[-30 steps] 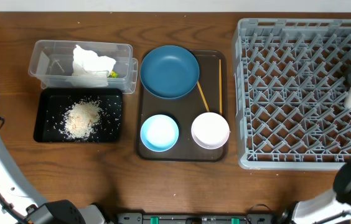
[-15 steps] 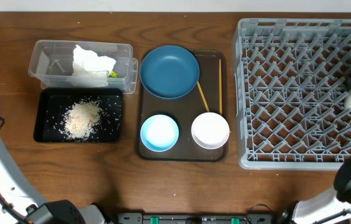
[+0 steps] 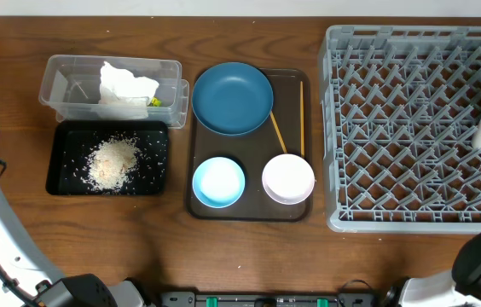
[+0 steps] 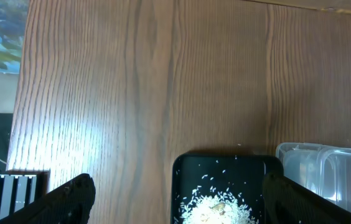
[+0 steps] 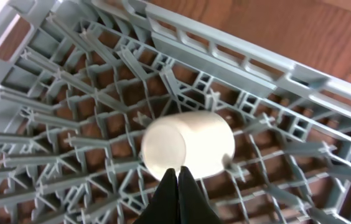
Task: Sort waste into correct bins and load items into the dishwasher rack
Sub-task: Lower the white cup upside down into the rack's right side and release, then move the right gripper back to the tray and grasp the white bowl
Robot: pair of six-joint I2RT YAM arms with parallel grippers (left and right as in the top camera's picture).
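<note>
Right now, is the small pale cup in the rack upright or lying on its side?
On its side: the cup shows a round end facing sideways, curved wall resting across the rack pegs.

Grey lattice rack (image 3: 415,128); dark blue plate (image 3: 232,98); light blue bowl (image 3: 218,182); white bowl (image 3: 288,178); black tray (image 3: 61,162) flecked with whitish rice (image 3: 113,162); brown wood-grain table (image 3: 249,256).

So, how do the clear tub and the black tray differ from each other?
The clear tub is transparent with taller walls; the black tray is opaque and shallow. The tub holds crumpled white tissue and a bit of printed wrapper; the tray holds loose rice scraps. Both are rectangular, similar in footprint, and lie next to each other.
</note>
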